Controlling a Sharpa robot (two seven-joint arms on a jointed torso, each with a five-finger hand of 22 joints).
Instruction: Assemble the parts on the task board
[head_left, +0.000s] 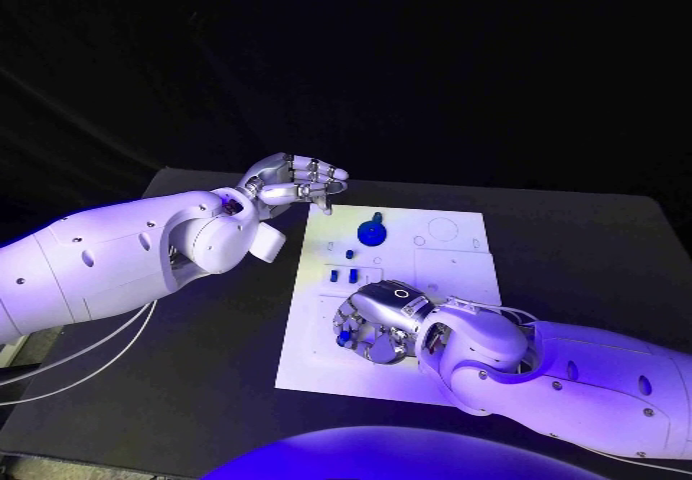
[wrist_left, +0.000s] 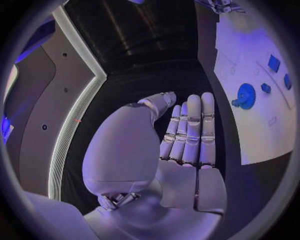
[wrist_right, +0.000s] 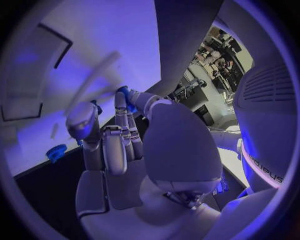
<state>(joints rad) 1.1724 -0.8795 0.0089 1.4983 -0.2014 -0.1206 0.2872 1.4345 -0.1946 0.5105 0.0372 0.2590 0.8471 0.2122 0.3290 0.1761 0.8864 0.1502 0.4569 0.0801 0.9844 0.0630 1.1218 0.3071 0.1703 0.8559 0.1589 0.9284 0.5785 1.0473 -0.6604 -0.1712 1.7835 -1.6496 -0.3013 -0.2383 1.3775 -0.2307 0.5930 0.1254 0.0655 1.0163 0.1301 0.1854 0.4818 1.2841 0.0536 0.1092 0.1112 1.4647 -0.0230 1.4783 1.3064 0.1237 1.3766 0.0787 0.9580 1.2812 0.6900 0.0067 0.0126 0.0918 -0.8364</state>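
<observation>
The white task board (head_left: 450, 262) lies in the middle of the black table. A round blue part (head_left: 372, 234) stands near its far end, also seen as a blue disc (wrist_left: 245, 95) in the left wrist view. Two small blue parts (head_left: 343, 274) sit near the board's middle. My right hand (head_left: 382, 320) hovers low over the board's near half and pinches a small blue part (wrist_right: 126, 96) at its fingertips. My left hand (head_left: 294, 183) hangs above the table by the board's far left corner, its fingers (wrist_left: 190, 132) straight and side by side, holding nothing.
Printed outlines and recesses (head_left: 441, 230) mark the board's far right part. Black table (head_left: 577, 250) surrounds the board on all sides. White cables (head_left: 72, 365) hang under my left arm.
</observation>
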